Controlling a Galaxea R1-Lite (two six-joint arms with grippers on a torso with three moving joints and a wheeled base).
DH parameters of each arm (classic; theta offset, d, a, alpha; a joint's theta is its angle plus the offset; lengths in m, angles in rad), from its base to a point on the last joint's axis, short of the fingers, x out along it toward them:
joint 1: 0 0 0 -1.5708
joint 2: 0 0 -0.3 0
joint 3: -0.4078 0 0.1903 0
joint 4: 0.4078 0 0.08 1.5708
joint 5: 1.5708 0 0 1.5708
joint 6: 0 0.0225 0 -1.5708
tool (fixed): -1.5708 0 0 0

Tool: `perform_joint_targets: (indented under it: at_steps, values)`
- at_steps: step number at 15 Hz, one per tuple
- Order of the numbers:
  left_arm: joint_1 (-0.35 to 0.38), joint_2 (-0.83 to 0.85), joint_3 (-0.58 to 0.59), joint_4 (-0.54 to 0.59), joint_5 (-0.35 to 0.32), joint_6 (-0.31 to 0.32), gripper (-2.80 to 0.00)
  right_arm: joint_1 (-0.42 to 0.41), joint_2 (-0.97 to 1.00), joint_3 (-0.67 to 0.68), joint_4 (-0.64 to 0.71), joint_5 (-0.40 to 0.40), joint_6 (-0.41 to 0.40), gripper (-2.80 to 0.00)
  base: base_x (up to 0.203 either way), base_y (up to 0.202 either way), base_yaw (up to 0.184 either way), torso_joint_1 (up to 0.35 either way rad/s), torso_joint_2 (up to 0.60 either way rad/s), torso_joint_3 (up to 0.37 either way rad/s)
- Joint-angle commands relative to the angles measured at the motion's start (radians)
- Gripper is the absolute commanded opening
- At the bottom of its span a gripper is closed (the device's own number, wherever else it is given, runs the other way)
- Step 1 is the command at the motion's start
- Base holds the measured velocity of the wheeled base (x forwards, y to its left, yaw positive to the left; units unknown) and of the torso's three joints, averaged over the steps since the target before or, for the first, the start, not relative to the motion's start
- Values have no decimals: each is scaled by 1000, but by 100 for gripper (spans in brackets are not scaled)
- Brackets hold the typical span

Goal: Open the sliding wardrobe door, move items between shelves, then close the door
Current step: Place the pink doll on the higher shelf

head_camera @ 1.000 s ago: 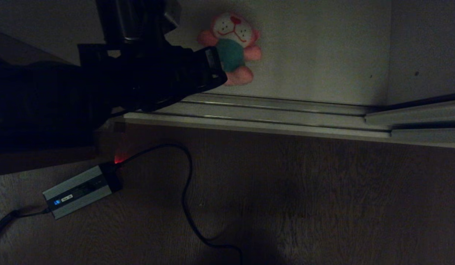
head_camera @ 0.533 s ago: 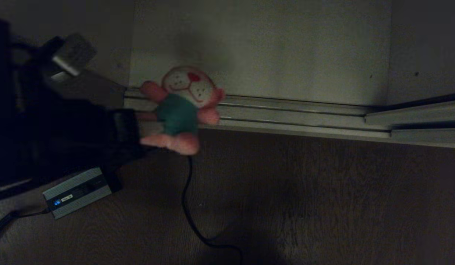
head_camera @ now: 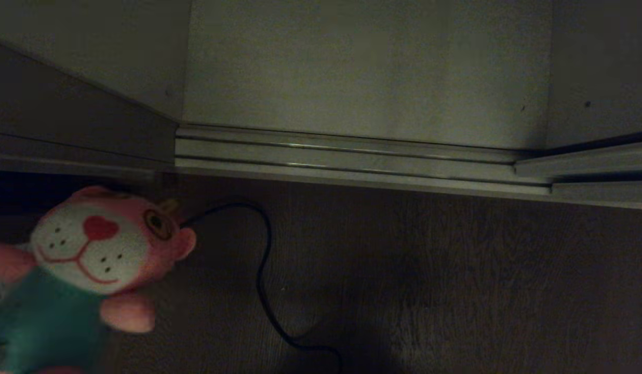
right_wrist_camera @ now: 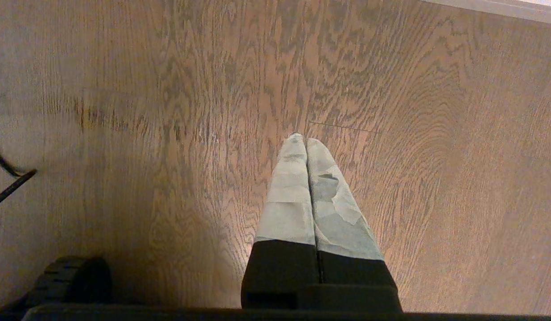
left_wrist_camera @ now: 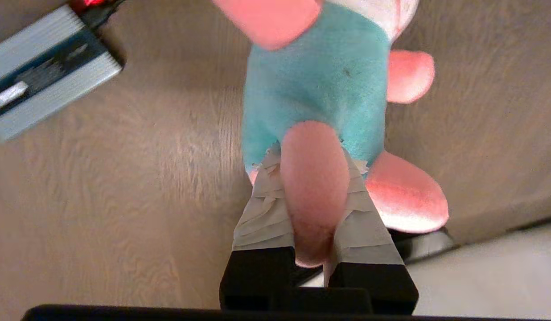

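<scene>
Only the left wrist view shows the left end effector (left_wrist_camera: 313,196): its two tape-wrapped fingers (left_wrist_camera: 262,214) are clamped narrowly on one pink leg of the small plush toy with a pink body, white face and teal shirt (left_wrist_camera: 318,84), which hangs out beyond the fingertips, over brown wood-grain floor (left_wrist_camera: 124,178). Off to one side of the fingers and well apart from the toy lies a ribbed silver metal power box (left_wrist_camera: 43,67) with a dark face and a red light at its end; the head view does not show this box.

The head view shows none of the end effector, only the toy (head_camera: 87,259), large and close at the lower left edge, with a red heart nose and stitched smile. It also shows what neither wrist view has: a plain off-white flat shelf board (head_camera: 362,72) with cream walls, bare, edged in front by a ribbed pale metal floor track (head_camera: 352,161), and a black cable (head_camera: 264,275) looping over the dark floor.

The right wrist view shows the right end effector (right_wrist_camera: 306,140), taped fingers pressed together on nothing, pointing down at the wooden floor.
</scene>
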Motion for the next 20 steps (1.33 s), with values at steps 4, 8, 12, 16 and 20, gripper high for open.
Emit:
perform_joint_targets:
  at_steps: [4,8,12,16,20]
  values:
    - [224,-399,70,75,-149,83,-280,0,-2,3,0,1,-1,-280,0,0,0,0,0,0]
    - [256,-572,283,75,-48,122,-280,0,-2,3,0,1,-1,-280,0,0,0,0,0,0]
    - [258,-582,460,-50,109,126,-280,0,-2,3,0,1,-1,-280,0,0,0,0,0,0]
    - [259,-582,710,-553,175,147,-280,0,-2,3,0,1,-1,-280,0,0,0,0,0,0]
    - [258,-582,882,-779,139,192,-280,0,-2,3,0,1,-1,-280,0,0,0,0,0,0]
